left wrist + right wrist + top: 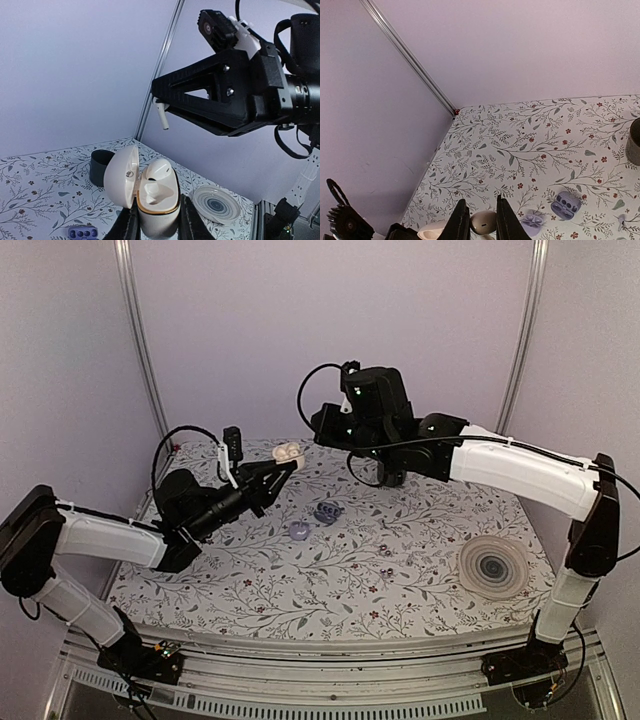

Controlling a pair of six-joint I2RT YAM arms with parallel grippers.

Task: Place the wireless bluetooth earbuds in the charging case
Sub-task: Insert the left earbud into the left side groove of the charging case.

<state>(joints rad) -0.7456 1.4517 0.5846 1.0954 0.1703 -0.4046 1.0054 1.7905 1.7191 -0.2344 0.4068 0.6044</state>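
- The right arm point(520, 470) reaches out over the counter point(400, 560) with its wrist raised. It comes in at a slant, so any sideways drift on the way down could knock the open lid.
- The left arm point(105, 538) is held up and forward. If it sagged, the case would slip out from under the other hand.
- The left hand point(157, 222) is clamped narrow on the charging case, one finger on either side of its base.
- The right hand point(159, 100) is pinched on an earbud and hangs above the left hand, apart from it.
- The charging case point(159, 202) is cream and stands upright between the left hand's fingers, lid point(122, 175) swung open. A seated bud point(159, 172) leaves little room beside it.
- The earbud point(161, 116) shows its rounded head between the right hand's tips, its stem hanging below. With so slight a grip it may twist or drop on contact.
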